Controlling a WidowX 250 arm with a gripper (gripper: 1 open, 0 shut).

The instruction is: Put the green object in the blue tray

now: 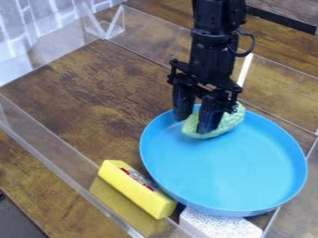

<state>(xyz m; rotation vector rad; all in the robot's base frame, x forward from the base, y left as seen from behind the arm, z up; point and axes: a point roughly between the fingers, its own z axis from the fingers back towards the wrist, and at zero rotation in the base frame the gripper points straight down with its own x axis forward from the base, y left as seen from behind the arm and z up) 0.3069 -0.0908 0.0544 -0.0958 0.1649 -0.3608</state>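
Note:
The pale green object lies on the far rim of the round blue tray, partly over its edge. My black gripper points almost straight down onto it. Its two fingers stand on either side of the object's middle and are shut on it. The middle of the object is hidden behind a finger. The object is still resting low, at tray level.
A yellow rectangular block with a red label lies against the tray's near-left edge. A white speckled patch sits below the tray. Clear plastic walls fence the wooden table on the left and front.

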